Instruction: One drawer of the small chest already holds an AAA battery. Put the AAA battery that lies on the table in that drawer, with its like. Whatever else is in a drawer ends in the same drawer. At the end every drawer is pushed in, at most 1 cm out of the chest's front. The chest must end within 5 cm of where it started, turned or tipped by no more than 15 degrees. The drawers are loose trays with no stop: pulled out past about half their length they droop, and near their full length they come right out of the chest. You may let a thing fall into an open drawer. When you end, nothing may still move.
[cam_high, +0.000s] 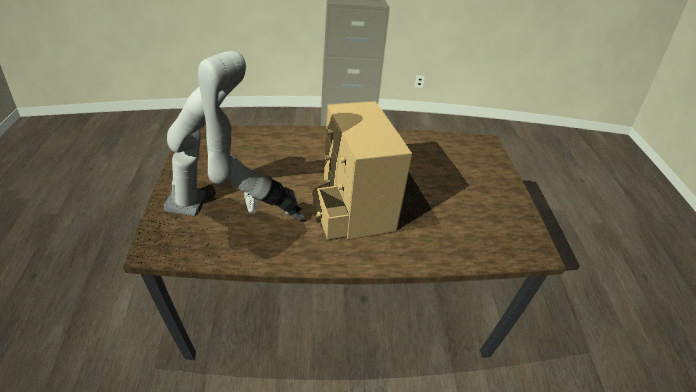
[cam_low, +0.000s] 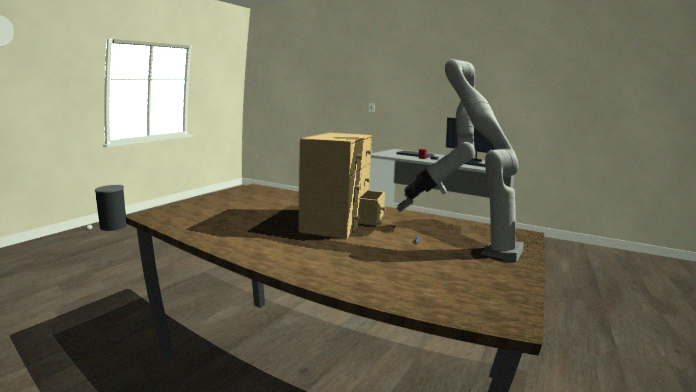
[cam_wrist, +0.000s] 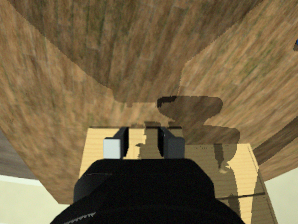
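The small wooden chest (cam_high: 379, 195) (cam_low: 324, 187) stands upright on the table. One bottom drawer (cam_high: 336, 226) (cam_low: 370, 211) (cam_wrist: 94, 145) stands well out of its front. Its inside is in shadow in the top view, and no contents can be made out. My gripper (cam_high: 301, 218) (cam_low: 403, 206) (cam_wrist: 143, 137) is open and empty, a short way in front of that drawer's knob and apart from it. The loose blue battery (cam_low: 416, 240) lies on the table between chest and arm base; a dark blue bit of it (cam_wrist: 296, 44) shows at the wrist view's right edge. In the top view it is hidden.
The other drawers look about flush, though shadow covers part of the front. Knobs (cam_high: 343, 161) (cam_low: 367, 181) stick out from it. The arm base (cam_high: 184, 206) (cam_low: 504, 251) stands on the table (cam_high: 450, 255) (cam_low: 425, 295), facing the chest front.
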